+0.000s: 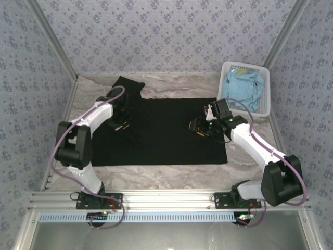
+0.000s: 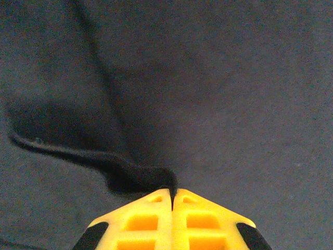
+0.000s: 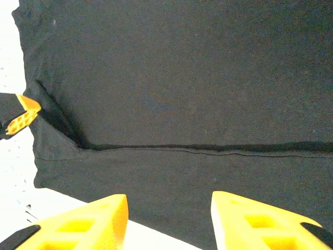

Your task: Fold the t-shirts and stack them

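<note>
Two yellow-fingered claws hang apart over a large black fabric t-shirt (image 1: pixel 166 138) spread flat on a pale marbled table (image 1: pixel 156 172). The left claw (image 2: pixel 172 194) is pressed fully together, its tips pinching a raised ridge of the black cloth. Seen from above, it sits on the shirt's left side, near the sleeve that reaches toward the far edge of the table. The right claw (image 3: pixel 167 208) has its fingers apart with nothing between them. It hangs over the right part of the shirt, close to an edge where the pale tabletop shows, and a long straight fold line crosses the cloth ahead of it. Just beyond the shirt's far right corner, a white plastic lattice basket (image 1: pixel 268 99) holds a crumpled light blue fabric t-shirt (image 1: pixel 244 88).
</note>
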{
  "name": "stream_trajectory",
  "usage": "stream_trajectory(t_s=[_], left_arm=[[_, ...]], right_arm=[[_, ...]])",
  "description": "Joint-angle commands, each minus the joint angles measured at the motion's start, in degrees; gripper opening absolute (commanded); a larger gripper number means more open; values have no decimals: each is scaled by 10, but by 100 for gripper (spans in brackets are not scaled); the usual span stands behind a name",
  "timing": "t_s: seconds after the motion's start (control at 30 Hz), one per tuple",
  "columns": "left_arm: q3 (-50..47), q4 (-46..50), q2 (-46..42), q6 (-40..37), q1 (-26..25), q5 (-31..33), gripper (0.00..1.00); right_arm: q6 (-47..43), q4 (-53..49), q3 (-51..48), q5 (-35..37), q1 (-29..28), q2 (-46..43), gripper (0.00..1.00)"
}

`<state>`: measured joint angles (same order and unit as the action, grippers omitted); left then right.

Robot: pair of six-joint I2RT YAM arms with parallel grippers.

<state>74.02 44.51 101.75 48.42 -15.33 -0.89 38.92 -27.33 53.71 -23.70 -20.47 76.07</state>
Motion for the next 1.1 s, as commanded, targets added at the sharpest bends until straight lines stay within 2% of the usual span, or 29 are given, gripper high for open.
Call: stream_trajectory(t_s=[0.0,0.5,0.7,0.73,0.8,0.83,0.87,0.9,1.07], left_arm=[[67,64,50,-76,-17,36,0],[234,131,180,-213,-101,96,0],[260,156,223,-254,-120,119,0],[261,158,226,-254,-120,125,4],[264,166,224,-246,-121,146,41],[266,170,218,-239,-121,157,53],[266,175,207,-230,-121,167,60],[264,178,192,-220,-121,172,62],[190,184,69,-131,-103,178,62]], right_arm=[[11,2,19,-22,7,10,48],[10,-11,12,-35,16,18,45],[9,-12,15,-44,18,29,46],[8,-13,15,-44,18,30,47],[6,-17,17,-41,17,32,49],[5,-22,17,-37,18,32,49],[3,-28,18,-30,18,31,50],[1,-34,18,-20,18,29,50],[7,-67,-6,44,31,7,52]])
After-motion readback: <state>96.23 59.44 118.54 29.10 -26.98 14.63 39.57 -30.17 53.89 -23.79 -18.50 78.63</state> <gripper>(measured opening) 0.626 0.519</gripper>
